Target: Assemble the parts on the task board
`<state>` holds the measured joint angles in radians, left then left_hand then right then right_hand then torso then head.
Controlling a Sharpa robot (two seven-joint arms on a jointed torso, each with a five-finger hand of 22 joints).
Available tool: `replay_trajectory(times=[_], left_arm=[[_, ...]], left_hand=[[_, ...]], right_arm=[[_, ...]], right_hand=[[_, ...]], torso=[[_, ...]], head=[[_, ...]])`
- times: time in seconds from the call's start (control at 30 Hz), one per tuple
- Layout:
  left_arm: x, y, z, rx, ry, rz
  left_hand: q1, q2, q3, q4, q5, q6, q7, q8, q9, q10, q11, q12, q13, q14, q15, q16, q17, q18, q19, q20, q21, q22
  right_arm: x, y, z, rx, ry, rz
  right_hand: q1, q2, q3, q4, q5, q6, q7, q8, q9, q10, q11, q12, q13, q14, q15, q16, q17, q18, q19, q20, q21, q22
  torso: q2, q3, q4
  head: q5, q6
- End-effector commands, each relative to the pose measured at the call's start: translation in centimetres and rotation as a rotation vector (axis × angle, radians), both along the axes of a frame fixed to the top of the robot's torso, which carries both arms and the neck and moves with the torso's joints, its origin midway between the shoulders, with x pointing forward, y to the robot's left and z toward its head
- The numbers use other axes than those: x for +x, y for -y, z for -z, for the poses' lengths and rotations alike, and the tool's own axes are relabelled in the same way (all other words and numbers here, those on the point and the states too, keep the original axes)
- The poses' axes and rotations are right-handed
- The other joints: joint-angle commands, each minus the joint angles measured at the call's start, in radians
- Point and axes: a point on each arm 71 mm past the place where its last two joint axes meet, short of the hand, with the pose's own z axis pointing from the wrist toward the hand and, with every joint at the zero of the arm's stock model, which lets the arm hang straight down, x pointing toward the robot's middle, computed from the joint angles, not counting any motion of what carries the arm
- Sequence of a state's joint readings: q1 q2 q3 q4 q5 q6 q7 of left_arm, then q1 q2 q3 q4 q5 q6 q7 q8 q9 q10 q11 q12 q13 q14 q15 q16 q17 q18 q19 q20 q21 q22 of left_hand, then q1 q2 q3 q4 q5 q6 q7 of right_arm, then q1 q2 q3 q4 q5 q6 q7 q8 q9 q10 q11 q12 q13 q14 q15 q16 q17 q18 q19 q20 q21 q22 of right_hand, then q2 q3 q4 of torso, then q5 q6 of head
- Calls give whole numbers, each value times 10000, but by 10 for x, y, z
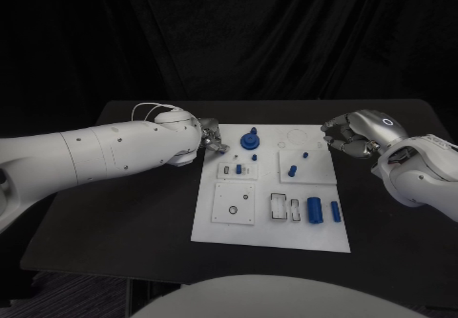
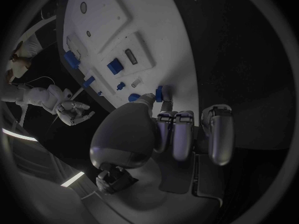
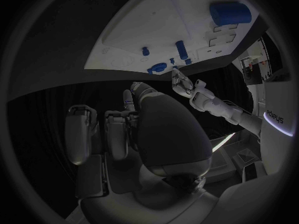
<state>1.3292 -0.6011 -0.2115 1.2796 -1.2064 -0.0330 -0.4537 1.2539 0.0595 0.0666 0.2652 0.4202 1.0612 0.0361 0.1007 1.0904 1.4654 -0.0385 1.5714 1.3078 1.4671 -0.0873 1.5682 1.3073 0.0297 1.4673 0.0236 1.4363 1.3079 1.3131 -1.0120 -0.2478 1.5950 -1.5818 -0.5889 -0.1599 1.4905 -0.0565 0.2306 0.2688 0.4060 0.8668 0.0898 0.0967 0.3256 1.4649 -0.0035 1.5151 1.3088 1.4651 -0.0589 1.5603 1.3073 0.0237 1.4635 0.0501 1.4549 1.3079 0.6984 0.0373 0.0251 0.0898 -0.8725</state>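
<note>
Nearest my head camera is the front edge of the task board (image 1: 270, 240), a white plate lying on the black worktop (image 1: 124, 218). On its near right section I see two upright-lying blue cylinders (image 1: 314, 210), their long axes running away from me, beside pale rectangular slots. Farther back stands the round blue gear-like part (image 1: 251, 140), with small blue pegs (image 1: 254, 158) just behind the middle blocks. My left hand (image 1: 212, 138) sits at the board's far left corner, just beside that gear-like part and clearly the nearer of the two to it; in the left wrist view its fingers (image 2: 181, 134) lie side by side over the board's edge with a small blue part at the fingertips, so I judge it to be holding that part and loosely closed, though I cannot tell for certain. My right hand (image 1: 348, 134) hovers off the far right corner, fingers curled inward, holding nothing I can see. For the gear-like part, I would reach with the left, moving rightward across the board.
</note>
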Motion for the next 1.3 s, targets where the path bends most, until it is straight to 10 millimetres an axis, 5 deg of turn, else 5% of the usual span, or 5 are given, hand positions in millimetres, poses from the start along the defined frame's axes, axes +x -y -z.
replay_trajectory(times=[0.03, 0.53, 1.3], left_arm=[[-2, 3, 0, -128, -13, 223], [-11, 0, 0, -989, -299, -244], [-34, -3, -8, -1198, -737, -320]], left_hand=[[195, -100, 340, -37, -95, 26, -42, -29, 10, 1054, 7, -6, 2630, 1037, 10, 26, 2635, 35, 406, 30, 37, 2192], [421, -664, 1538, -233, -275, 252, -126, 65, 66, 1054, -77, -6, 2630, 1037, -64, 26, 2635, 32, 416, -39, 51, 2194], [73, -816, 2013, -76, -630, 361, -120, 113, 104, 1054, -80, -6, 2630, 1037, -74, 26, 2635, 34, 412, -51, 36, 2190]], right_arm=[[-1, 0, 1, -30, -37, 2], [-1, 2, 1, -33, -34, 53], [1, 3, 1, -53, -4, 100]], right_hand=[[-58, -65, 42, 0, 53, 72, 2, -44, -12, 500, -33, -36, 2044, 1023, -92, -35, 2528, 62, 493, -65, -42, 2234], [-58, -65, 42, 0, 53, 72, 2, -44, -12, 500, -33, -36, 2044, 1023, -92, -35, 2528, 62, 493, -65, -42, 2234], [-58, -65, 42, 0, 53, 72, 2, -44, -12, 500, -33, -36, 2044, 1023, -92, -35, 2528, 62, 493, -65, -42, 2234]], torso=[[-11, 9, -3], [-24, 8, 0], [-40, 12, -8]], head=[[15, -2], [35, -2], [83, -2]])
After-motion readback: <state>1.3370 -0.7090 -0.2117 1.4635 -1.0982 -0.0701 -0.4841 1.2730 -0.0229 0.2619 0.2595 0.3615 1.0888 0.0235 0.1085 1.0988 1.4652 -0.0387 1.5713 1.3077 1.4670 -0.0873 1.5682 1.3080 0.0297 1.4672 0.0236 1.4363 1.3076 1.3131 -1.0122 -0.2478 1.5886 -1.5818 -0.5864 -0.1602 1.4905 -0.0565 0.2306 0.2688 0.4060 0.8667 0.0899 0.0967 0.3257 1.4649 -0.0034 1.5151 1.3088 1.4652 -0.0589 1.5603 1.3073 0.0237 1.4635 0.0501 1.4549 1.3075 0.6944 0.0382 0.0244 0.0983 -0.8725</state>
